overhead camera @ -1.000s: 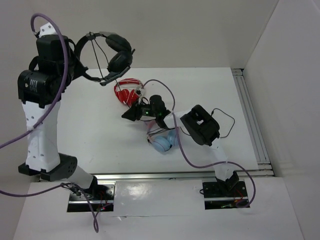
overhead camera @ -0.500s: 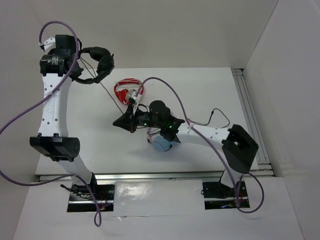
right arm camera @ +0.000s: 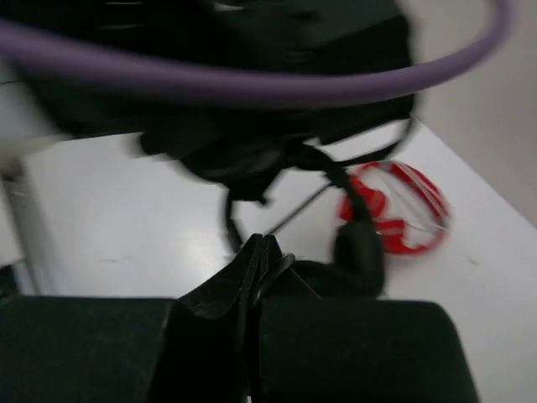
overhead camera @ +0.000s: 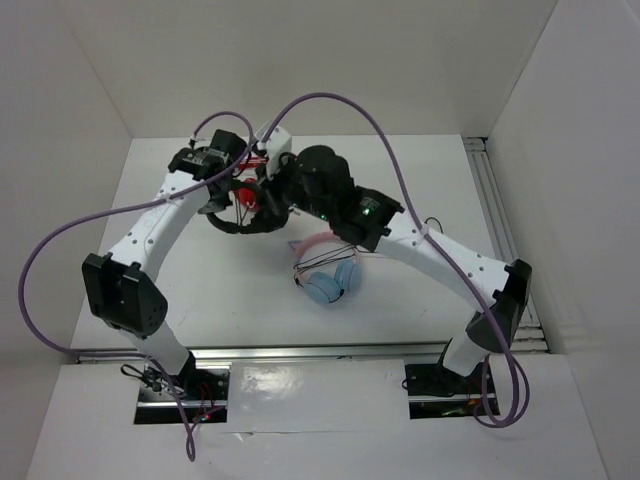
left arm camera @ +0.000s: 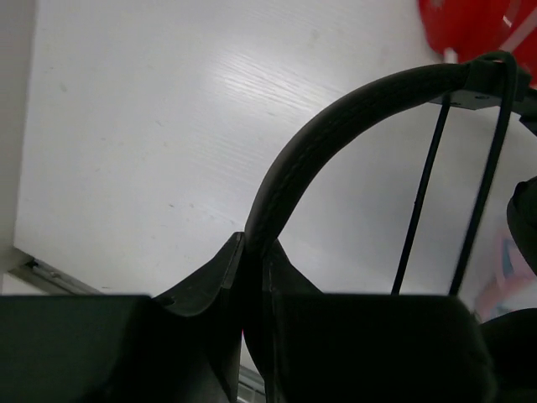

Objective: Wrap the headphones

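Three headsets are in view: one black, one red, one pink-and-blue. The pink-and-blue headphones lie on the table, nearer than both claws and under the right forearm. Two arms rise from the near edge and bend inward into an arch, their wrists meeting far out over the table.

The left gripper is clamped on the padded band of the black headphones, which arc away from its fingers. Close beside it, the right gripper has its fingers pressed together. A thin black line leaves the tips, but blur hides whether it is pinched. The red headphones lie just beyond both claws. A purple cable loops above the right one.
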Robot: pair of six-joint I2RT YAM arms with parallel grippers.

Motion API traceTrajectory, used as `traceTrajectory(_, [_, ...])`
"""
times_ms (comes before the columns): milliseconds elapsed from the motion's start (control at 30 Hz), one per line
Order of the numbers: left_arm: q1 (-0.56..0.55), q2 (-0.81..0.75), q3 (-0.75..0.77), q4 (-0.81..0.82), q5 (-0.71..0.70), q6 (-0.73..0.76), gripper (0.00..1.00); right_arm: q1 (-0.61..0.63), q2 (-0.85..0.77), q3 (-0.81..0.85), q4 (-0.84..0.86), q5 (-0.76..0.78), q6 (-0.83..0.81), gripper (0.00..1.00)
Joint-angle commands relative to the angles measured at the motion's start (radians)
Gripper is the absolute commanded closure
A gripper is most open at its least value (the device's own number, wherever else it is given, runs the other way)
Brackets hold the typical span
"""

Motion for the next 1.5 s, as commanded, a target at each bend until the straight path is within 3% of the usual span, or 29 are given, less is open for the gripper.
traceTrajectory(0, [-0.045, -0.177, -0.092, 0.147, 0.055, 0.162, 1.0, -0.101, -0.008, 0.085, -0.192, 0.183, -0.17, 1.0])
traceTrajectory(67, [-0.072, -0.233, -0.134, 0.163, 0.142, 0.214, 1.0, -0.112, -0.008, 0.099, -0.262, 0.195, -0.246, 1.0])
traceTrajectory(167, [-0.158, -0.328, -0.189, 0.163, 0.123, 0.259, 1.0, -0.136, -0.038, 0.092, -0.293, 0.205, -0.309, 1.0])
traceTrajectory(400, [-0.358, -0.459, -0.258, 0.078, 0.133, 0.259, 1.0, -0.202, -0.115, -0.085, -0.068, 0.337, -0.376, 1.0])
traceTrajectory(500, [-0.431, -0.474, -0.309, 0.078, 0.116, 0.259, 1.0, -0.294, -0.092, 0.01, -0.176, 0.095, -0.288, 1.0])
traceTrajectory(667, [-0.441, -0.426, -0.3, 0.087, 0.231, 0.277, 1.0, -0.383, -0.101, 0.088, -0.202, -0.206, -0.196, 1.0])
traceTrajectory(700, [-0.441, -0.413, -0.3, 0.099, 0.25, 0.291, 1.0, -0.403, -0.101, 0.11, -0.245, -0.328, -0.196, 1.0])
traceTrajectory(833, [-0.459, -0.413, -0.289, 0.119, 0.313, 0.325, 1.0, -0.512, -0.003, 0.251, -0.457, -0.577, -0.233, 1.0])
traceTrajectory(1033, [-0.397, -0.434, -0.28, 0.11, 0.261, 0.305, 1.0, -0.534, 0.124, 0.378, -0.638, -0.792, -0.262, 1.0])
traceTrajectory(1167, [-0.317, -0.456, -0.261, 0.121, 0.313, 0.305, 1.0, -0.534, 0.181, 0.429, -0.721, -0.802, -0.307, 1.0])
traceTrajectory(1300, [-0.306, -0.456, -0.243, 0.121, 0.308, 0.305, 1.0, -0.552, 0.199, 0.447, -0.77, -0.826, -0.334, 1.0])
traceTrajectory(1367, [-0.306, -0.456, -0.243, 0.11, 0.229, 0.282, 1.0, -0.607, 0.209, 0.447, -0.795, -1.02, -0.368, 1.0])
traceTrajectory(1467, [-0.277, -0.437, -0.254, 0.11, 0.244, 0.27, 1.0, -0.642, 0.232, 0.4, -0.795, -1.142, -0.391, 1.0])
